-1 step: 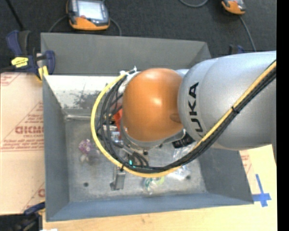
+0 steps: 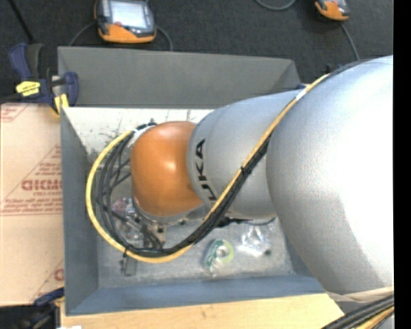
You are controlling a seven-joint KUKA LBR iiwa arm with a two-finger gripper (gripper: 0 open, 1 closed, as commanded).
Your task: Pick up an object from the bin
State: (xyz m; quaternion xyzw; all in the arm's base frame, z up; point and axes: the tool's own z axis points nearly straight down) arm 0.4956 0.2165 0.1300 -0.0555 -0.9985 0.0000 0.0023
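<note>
The arm (image 2: 315,163) is seen reaching from the right of the frame down into the grey bin (image 2: 75,184). Its wrist is capped by an orange cover (image 2: 161,166) and looped about with black and yellow cables (image 2: 96,190). The hand (image 2: 138,230) is glimpsed only as dark parts under the lower left edge of that cover, low over the bin floor in the lower left of the bin. Whether it is open or closed cannot be told, and nothing is seen to be gripped by it. Some pale and pinkish bits (image 2: 127,208) are made out just beside it on its upper left, too small to be named. A small dark piece (image 2: 127,267) lies just below it, near the front wall. A greenish ring (image 2: 219,253) lies to the right of the hand along the front of the floor. A clear crumpled piece (image 2: 257,240) is found further right, just beside the ring. It is judged that the pinkish bits are the likeliest thing to be taken, being nearest, and little sideways travel would be called for. The ring and the crumpled piece would need a shift toward the right of the frame. On the arm, next to the cover, the black letters "UKA" (image 2: 200,173) can be read, running down the casing.
</note>
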